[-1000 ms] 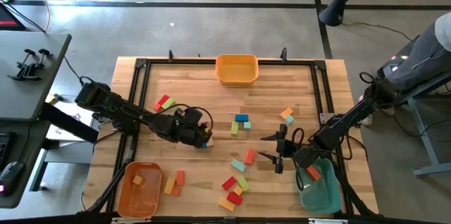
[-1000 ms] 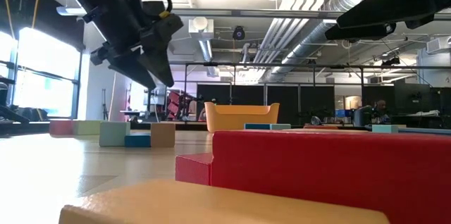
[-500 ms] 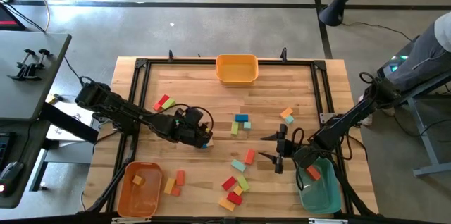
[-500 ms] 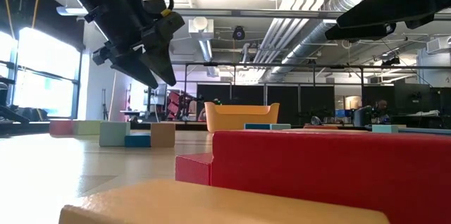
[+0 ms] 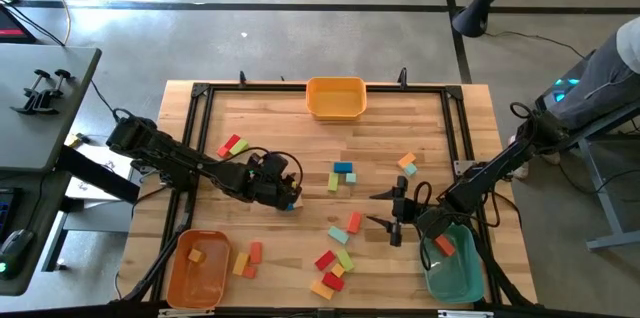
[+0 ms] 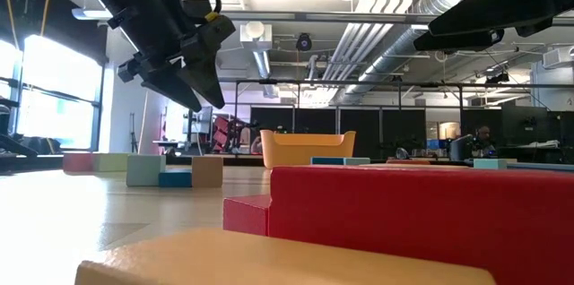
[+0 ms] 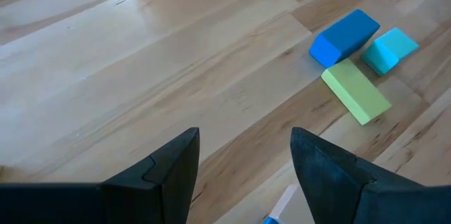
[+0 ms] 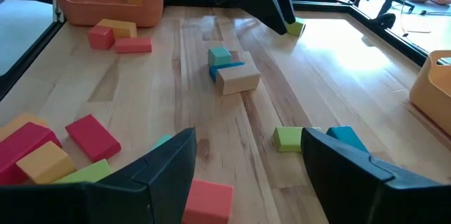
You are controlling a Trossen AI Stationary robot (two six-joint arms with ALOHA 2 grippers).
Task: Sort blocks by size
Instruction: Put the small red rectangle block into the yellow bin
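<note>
A: Where are the blocks (image 5: 343,173) sat?

B: Mostly loose on the table (image 5: 460,128). A trio (teal, blue, tan) (image 8: 229,69) is seen just under the left gripper (image 5: 290,196). A blue/teal/green cluster (image 7: 359,58) is found mid-table, a red/green pair (image 5: 232,145) near the left arm, a red/yellow heap (image 8: 42,146) by the near edge. One small block is held in the orange bin (image 5: 198,268), one in the teal bin (image 5: 450,268). Yellow bin (image 5: 336,98) at the far edge, empty.

A: Grippers?

B: Left gripper is hung just above the trio, fingers (image 7: 169,171) spread, nothing pinched. Right gripper (image 5: 392,210) is parked by the teal bin, well apart from any block, jaws spread wide too, empty.

A: Risks?

B: Judged only: the trio is packed touching, so if the left is dropped off-centre, a neighbour could be shoved or two sizes pinched together & binned wrong. A tiny cube could also be squeezed out sideways if gripped on a corner.

A: Vs 1 s ago?

B: Hardly any diff. No block is seen moved. In the low view the left gripper has hardly moved. Right arm is unchanged.
</note>
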